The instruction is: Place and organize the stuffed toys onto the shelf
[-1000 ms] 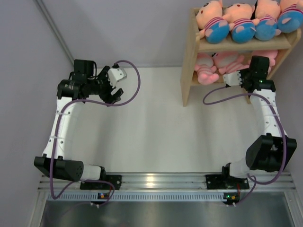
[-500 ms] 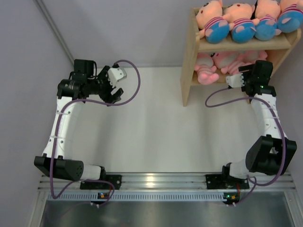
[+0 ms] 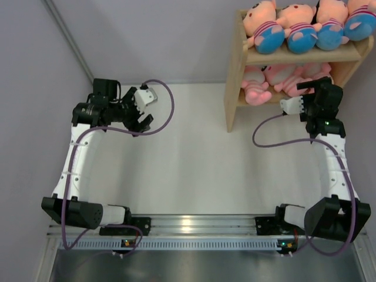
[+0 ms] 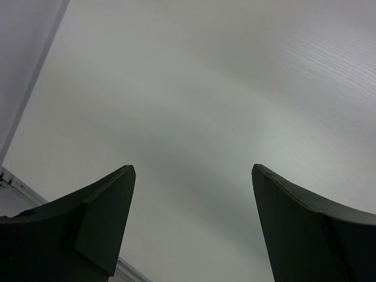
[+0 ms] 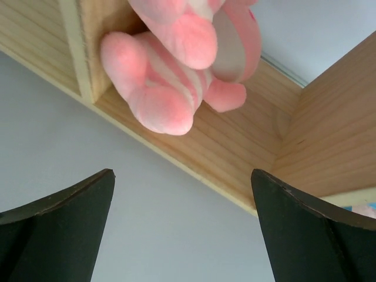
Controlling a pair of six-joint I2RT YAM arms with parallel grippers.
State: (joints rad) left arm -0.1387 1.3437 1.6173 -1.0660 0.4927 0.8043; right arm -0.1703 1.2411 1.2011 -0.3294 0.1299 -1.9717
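Note:
The shelf (image 3: pixel 235 70) stands at the far right. Several peach-faced stuffed toys (image 3: pixel 265 28) with blue bottoms lie in a row on its top tier. Pink striped stuffed toys (image 3: pixel 258 88) lie on the lower tier. My right gripper (image 3: pixel 308 89) hangs open just in front of the lower tier, holding nothing. In the right wrist view, a pink striped toy (image 5: pixel 170 70) rests on the lower board (image 5: pixel 235 153), above and beyond my open right gripper (image 5: pixel 182 223). My left gripper (image 3: pixel 143 119) hovers open over the bare table at the left; the left wrist view shows nothing between its fingers (image 4: pixel 100 223).
Grey walls close in the table on the left and at the back (image 3: pixel 147 41). The white tabletop (image 3: pixel 194 158) stretches between the arms. The shelf's right side panel (image 5: pixel 335 129) stands close to my right gripper. A metal rail (image 3: pixel 194 223) runs along the near edge.
My right gripper has opened wide and drawn back out of the lower tier, leaving the pink toy on the board. The left arm shifted only slightly.

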